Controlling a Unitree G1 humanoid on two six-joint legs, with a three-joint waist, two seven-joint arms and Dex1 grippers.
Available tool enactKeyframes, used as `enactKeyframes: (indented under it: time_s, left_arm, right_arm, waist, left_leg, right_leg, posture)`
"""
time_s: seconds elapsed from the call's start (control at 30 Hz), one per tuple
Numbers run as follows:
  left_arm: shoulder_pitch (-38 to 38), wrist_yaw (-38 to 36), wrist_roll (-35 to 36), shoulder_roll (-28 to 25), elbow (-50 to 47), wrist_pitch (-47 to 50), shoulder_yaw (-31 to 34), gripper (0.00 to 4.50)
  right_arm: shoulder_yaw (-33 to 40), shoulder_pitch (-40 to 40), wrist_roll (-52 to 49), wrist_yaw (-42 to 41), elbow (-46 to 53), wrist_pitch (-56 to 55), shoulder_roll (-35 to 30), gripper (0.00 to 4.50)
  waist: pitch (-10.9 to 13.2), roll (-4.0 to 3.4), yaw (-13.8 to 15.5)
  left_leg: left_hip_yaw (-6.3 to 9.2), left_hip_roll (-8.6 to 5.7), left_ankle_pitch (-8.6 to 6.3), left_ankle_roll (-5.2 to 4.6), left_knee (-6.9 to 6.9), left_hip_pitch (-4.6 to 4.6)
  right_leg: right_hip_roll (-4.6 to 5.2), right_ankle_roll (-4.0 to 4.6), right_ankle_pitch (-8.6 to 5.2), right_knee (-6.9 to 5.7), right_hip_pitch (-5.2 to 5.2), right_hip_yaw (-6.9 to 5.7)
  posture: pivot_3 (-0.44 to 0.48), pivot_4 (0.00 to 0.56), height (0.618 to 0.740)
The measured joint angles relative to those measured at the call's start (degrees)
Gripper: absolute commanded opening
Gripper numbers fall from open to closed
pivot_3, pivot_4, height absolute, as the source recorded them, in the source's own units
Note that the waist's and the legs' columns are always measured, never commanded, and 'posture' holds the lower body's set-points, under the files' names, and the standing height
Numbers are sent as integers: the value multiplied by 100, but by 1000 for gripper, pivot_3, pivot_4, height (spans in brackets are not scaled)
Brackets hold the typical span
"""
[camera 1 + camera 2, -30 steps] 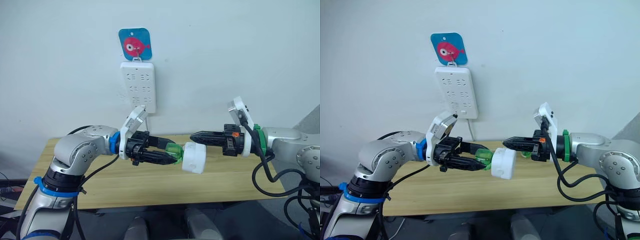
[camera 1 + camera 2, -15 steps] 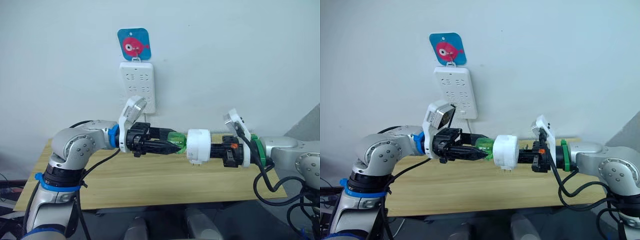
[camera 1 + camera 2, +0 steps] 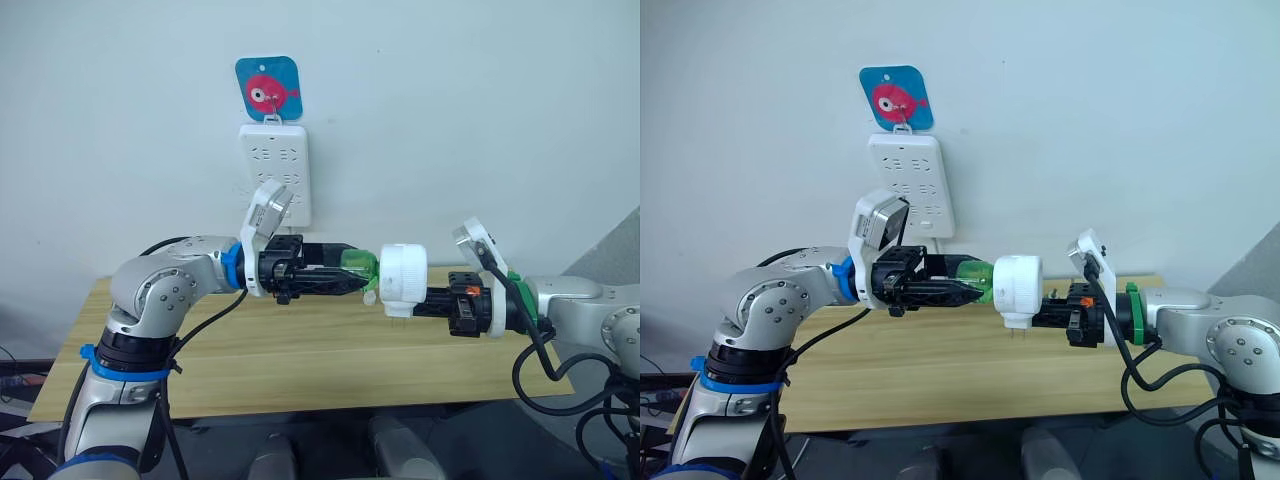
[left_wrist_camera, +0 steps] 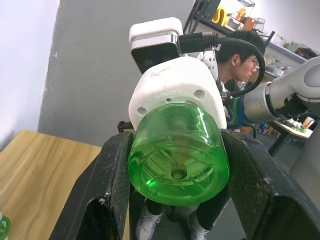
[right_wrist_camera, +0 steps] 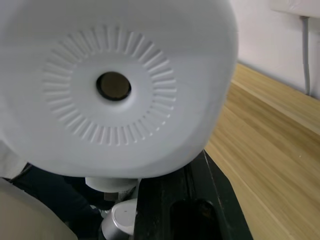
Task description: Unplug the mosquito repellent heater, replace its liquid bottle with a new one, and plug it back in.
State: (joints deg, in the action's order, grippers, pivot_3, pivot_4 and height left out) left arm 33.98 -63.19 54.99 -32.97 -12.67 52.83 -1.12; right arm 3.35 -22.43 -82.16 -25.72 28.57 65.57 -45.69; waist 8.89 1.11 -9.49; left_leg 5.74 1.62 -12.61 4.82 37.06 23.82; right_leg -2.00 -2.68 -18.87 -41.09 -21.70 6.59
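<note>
Green bottle hangs above the wooden tabletop, clenched by the left gripper; the right gripper is shut against the mosquito repellent heater screwed onto it, below the wall power strip.

From the left wrist, black fingers squeeze the bottle's base.

From the right wrist, the heater's vented face looms over the tabletop.
</note>
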Motion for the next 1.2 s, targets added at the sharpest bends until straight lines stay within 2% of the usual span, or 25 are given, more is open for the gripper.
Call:
enactKeyframes:
  time_s: [0.27,0.4,0.67,0.93,1.2]
  left_arm:
    - [-1,210,115,168,-8,87,75,2342]
    - [-3,376,204,174,3,221,111,2342]
    - [-47,624,309,173,234,299,315,2338]
    - [-136,557,357,101,361,383,358,2338]
    - [-256,289,158,3,350,55,298,2338]
  right_arm:
    - [-2,1,-162,204,4,-78,68,0]
    - [-8,149,287,8,194,-294,77,0]
    - [125,404,383,-294,405,-470,55,0]
    - [158,472,384,-327,442,-499,54,0]
    - [156,398,209,-334,483,-498,55,0]
  waist:
    - [0,0,1]
    - [0,0,4]
    - [-1,1,1]
    - [-1,1,0]
    - [-1,0,1]
  left_leg:
    - [0,0,0,0,0,0]
    - [3,1,0,0,-1,1]
    - [1,1,0,0,0,-1]
    - [1,1,0,0,0,0]
    - [1,1,0,0,0,-1]
  right_leg:
    - [0,0,0,0,0,0]
    - [-1,-1,0,1,0,-2]
    - [-2,0,0,0,0,0]
    - [-2,0,0,0,0,0]
    - [-2,0,0,0,0,0]
  posture:
    - [-164,79,711]
    - [-165,77,711]
    - [-166,73,711]
    - [-167,73,711]
    - [-166,76,711]
